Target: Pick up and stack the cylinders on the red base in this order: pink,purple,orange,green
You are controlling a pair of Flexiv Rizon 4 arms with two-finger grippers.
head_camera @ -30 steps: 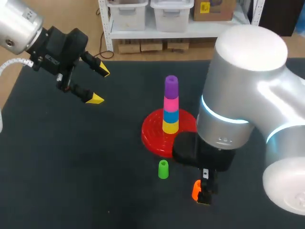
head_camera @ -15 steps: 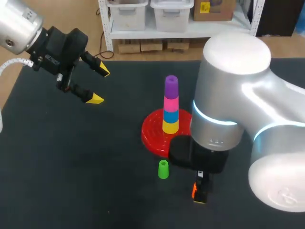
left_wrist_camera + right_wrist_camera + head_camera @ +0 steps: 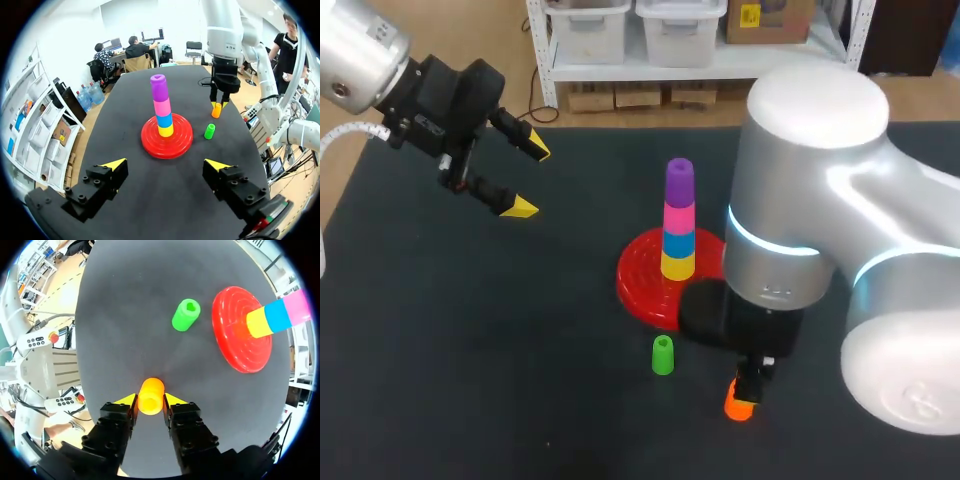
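Over the last second the right arm is swinging its big elbow a little toward the base point(image 3: 640, 288) and partway back, and the right gripper point(image 3: 748, 388) is ending up almost where it began. More of the orange cylinder point(image 3: 739, 405) is now showing below the fingers. The left arm, the stack and the green cylinder point(image 3: 662, 355) are staying where they were.

The right gripper point(image 3: 150, 399) is pinching the orange cylinder point(image 3: 150, 396), one yellow tip pressing on each side, with the cylinder standing upright between them. Whether it is clear of the table point(image 3: 470, 350) cannot be told. The green cylinder point(image 3: 186, 314) is standing ahead of this gripper, apart from it, and the base point(image 3: 235, 340) is lying beyond that and off to one side.

On the base the stack is rising yellow point(image 3: 677, 265), blue point(image 3: 678, 245), pink cylinder point(image 3: 679, 218) and purple cylinder point(image 3: 679, 182) on top.

The left gripper point(image 3: 528, 180) is hovering well away from the base, its fingers spread wide and gripping nothing. From its wrist, the left gripper point(image 3: 166, 164) is facing the base point(image 3: 150, 142) straight ahead, with the green cylinder point(image 3: 209, 131) beyond and beside it, and the orange cylinder point(image 3: 216, 110) farther off in the other gripper.
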